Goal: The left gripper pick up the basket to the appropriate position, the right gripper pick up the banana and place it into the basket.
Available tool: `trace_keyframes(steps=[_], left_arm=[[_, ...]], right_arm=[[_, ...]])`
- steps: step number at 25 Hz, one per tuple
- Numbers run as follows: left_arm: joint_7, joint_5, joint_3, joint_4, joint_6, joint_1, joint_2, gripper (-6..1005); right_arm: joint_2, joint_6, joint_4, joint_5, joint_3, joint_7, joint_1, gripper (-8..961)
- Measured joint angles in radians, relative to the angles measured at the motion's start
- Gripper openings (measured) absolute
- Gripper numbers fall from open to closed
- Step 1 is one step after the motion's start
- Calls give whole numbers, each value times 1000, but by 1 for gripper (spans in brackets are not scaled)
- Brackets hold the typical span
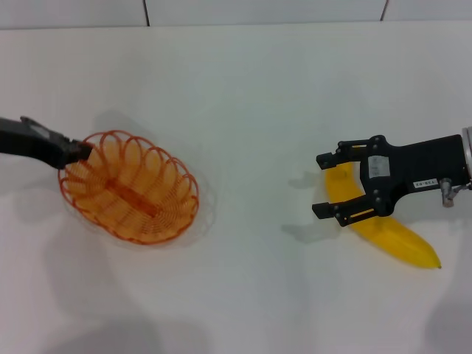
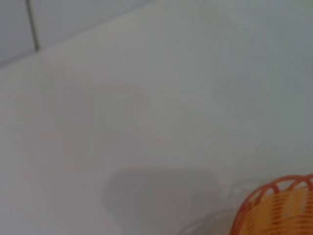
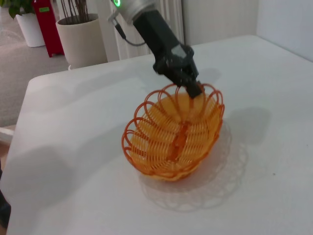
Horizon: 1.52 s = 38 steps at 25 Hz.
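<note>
Left end effector on the basket's rim, right end effector spread over the banana.

My left end effector (image 1: 80,151) is clenched on the looped rim of the basket (image 1: 129,188) at its far left end; from the right wrist view the basket seems tipped and partly raised off the white surface (image 1: 251,96), though I can't be sure. My right end effector (image 1: 324,184) hangs released over the banana (image 1: 387,232), fingers either side of its upper end, well apart from the basket.
</note>
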Motion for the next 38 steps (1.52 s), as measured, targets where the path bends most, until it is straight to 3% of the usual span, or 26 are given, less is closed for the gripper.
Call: trace_keyframes(steps=[4,10,26,38], left_arm=[[10,-81,2,67,73,20,-1,57],[19,-160,-5,77,92,26,-3,56],[-2,-310,-12,-177,-101,-37,-6,56],[-20,-335,-16,-304,-220,-49,-4,58]], right_arm=[[0,0,0,0,0,2,0,901],[0,0,0,0,0,-2,0,901],[0,-5,-7,5,0,-2,3,900],[0,-11,-8,5,0,2,12,900]])
